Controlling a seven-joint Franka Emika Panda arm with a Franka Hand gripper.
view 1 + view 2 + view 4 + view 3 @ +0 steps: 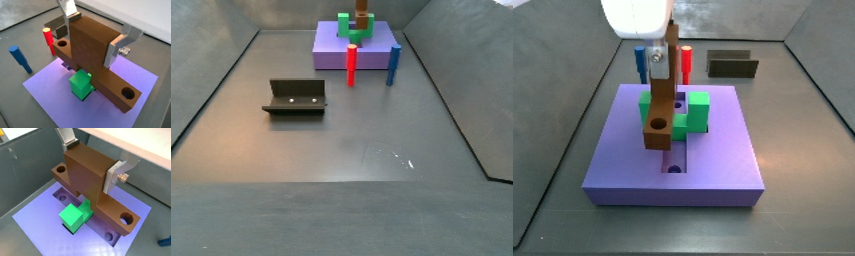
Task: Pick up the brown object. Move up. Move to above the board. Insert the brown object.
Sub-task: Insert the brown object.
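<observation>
Gripping the brown object (90,55) upright between both silver plates, the gripper (93,37) hangs over the board (633,165). Going left to right in a side view: blue peg (641,60), bar w/ its round hole facing out, green block (696,108), red peg (687,62), fixture (734,66) far back. Looks like insert step. Judgement: keep bar square to groove (675,160), lower slowly, don't clip the green block.

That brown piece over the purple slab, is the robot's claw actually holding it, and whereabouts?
Yes. The gripper is shut on the brown object, its fingers clamping the flat faces of the upright stem, above the crossbar with the holes, over the board.
</observation>
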